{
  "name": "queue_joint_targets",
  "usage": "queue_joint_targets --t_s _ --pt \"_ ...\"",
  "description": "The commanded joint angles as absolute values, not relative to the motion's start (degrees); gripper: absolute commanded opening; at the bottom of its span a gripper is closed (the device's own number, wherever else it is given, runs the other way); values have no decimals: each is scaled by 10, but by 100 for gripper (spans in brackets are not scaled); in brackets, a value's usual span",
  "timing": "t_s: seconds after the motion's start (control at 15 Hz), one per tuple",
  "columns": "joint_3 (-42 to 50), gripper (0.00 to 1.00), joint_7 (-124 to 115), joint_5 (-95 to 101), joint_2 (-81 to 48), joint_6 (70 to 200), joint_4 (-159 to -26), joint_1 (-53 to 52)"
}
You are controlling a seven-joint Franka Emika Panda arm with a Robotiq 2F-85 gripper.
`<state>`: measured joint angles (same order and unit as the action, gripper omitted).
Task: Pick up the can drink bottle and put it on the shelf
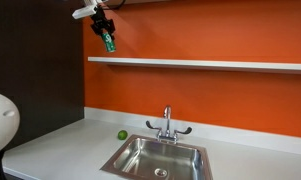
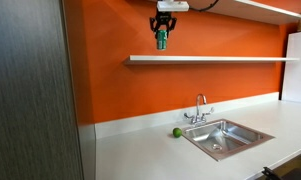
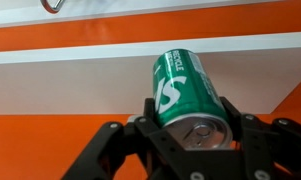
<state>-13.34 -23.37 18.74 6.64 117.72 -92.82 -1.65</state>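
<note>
Most of the arm was cut off at 12 o'clock in both exterior views; only the black Robotiq gripper (image 2: pixel 161 32), white parts of the arm just above it and, in exterior view 1, a large white arm part at the left edge showed. Its fingers were closed partway around the small green drink can with white markings (image 3: pixel 185 85), silvery top toward the wrist camera. Fingertip contact was hidden behind the can. It hung above the long white-grey wall shelf (image 1: pixel 210 64), clear of it. Small round green fruit (image 1: pixel 121 135) lay at 10 o'clock of the steel sink (image 1: pixel 140 165) on the grey countertop (image 1: pixel 60 150), well below.

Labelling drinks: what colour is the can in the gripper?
The can is green with white lettering, silvery top; clearest in the wrist view.
</note>
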Motion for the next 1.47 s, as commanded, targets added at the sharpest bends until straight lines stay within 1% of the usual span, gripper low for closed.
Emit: queue_joint_targets --t_s 0.0,0.93,1.0,1.27,1.33,1.4 --pt "-116 38 -215 194 8 1133 -844 -29" --pt "-65 38 -207 181 -105 1076 -705 -67" --pt "-77 38 -208 183 -109 1074 -702 -56" --pt "-77 38 -210 178 -128 1048 -671 -57" --pt "-62 38 -213 178 -136 1032 -652 -77" --pt "-78 38 -216 183 -140 1025 -647 -65"
